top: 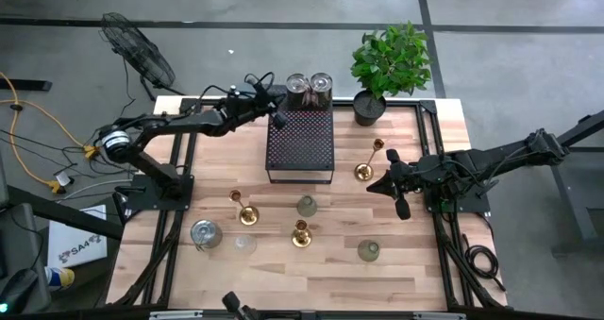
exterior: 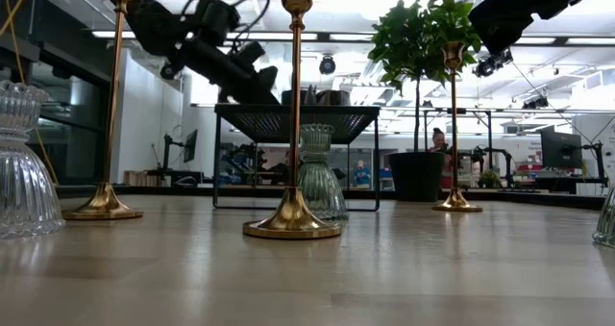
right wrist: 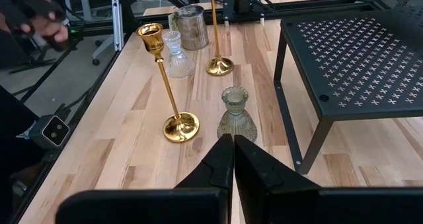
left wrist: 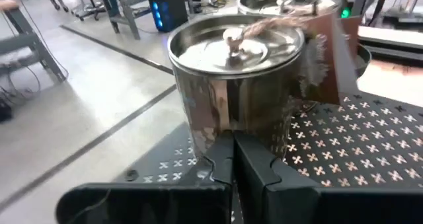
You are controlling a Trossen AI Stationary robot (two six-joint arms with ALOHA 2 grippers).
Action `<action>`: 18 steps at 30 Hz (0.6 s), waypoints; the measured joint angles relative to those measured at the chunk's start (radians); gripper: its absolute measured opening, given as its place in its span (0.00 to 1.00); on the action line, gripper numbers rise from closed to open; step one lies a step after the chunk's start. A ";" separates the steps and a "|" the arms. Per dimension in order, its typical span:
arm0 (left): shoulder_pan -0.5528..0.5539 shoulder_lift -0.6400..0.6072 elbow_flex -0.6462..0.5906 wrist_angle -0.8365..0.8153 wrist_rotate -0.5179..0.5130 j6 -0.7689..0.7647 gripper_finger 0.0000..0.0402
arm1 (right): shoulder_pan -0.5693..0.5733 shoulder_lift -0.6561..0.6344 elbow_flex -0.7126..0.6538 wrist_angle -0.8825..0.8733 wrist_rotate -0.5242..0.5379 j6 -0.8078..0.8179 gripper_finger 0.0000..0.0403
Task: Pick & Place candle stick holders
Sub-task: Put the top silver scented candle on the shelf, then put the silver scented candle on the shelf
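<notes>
Two silvery round cups point(top: 297, 89) point(top: 321, 87) stand on the far end of the black perforated box point(top: 300, 143). My left gripper point(top: 278, 109) point(left wrist: 232, 151) is shut, level at the foot of the nearer silver cup point(left wrist: 234, 78). Three brass holders stand upright on their round bases: point(top: 245, 210), point(top: 301, 233), point(top: 366, 165). Glass cups stand on the table: point(top: 307, 206), point(top: 244, 244), point(top: 368, 251); a larger silvery cup point(top: 206, 233) too. My right gripper point(top: 376, 185) point(right wrist: 232, 145) is shut and empty, above the table right of the box, pointing toward a glass cup point(right wrist: 232, 115). My left gripper's shut fingertips point(left wrist: 225, 159) stand right at the lower wall of the silver cup point(left wrist: 228, 121), coming level over the box top. Whether they touch the cup I cannot tell. The cup stands upright on the box.
A green plant in a black pot point(top: 387, 65) stands at the far edge, right of the box. A tag on a cord point(left wrist: 330, 59) hangs by the second silver cup. A fan point(top: 142, 51) is off the far left corner. Bare wood lies along the near edge point(top: 311, 282).
</notes>
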State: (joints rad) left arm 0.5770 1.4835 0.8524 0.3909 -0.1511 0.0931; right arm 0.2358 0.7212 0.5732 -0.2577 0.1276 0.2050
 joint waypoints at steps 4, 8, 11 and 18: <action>0.000 -0.106 0.000 -0.144 -0.042 0.068 0.00 | 0.000 0.000 0.000 0.000 0.000 0.000 0.01; 0.000 -0.244 0.000 -0.353 -0.065 0.086 0.00 | 0.000 0.000 0.000 0.000 0.000 0.000 0.01; -0.001 -0.352 0.000 -0.500 -0.068 0.079 0.00 | 0.000 0.000 0.000 0.000 0.000 0.000 0.01; -0.036 -0.587 0.000 -0.876 -0.065 -0.091 0.00 | 0.000 0.000 0.000 0.000 0.000 0.000 0.01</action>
State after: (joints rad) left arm 0.5413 0.8961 0.8524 -0.4852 -0.2161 0.0024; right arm 0.2356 0.7210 0.5732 -0.2577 0.1280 0.2050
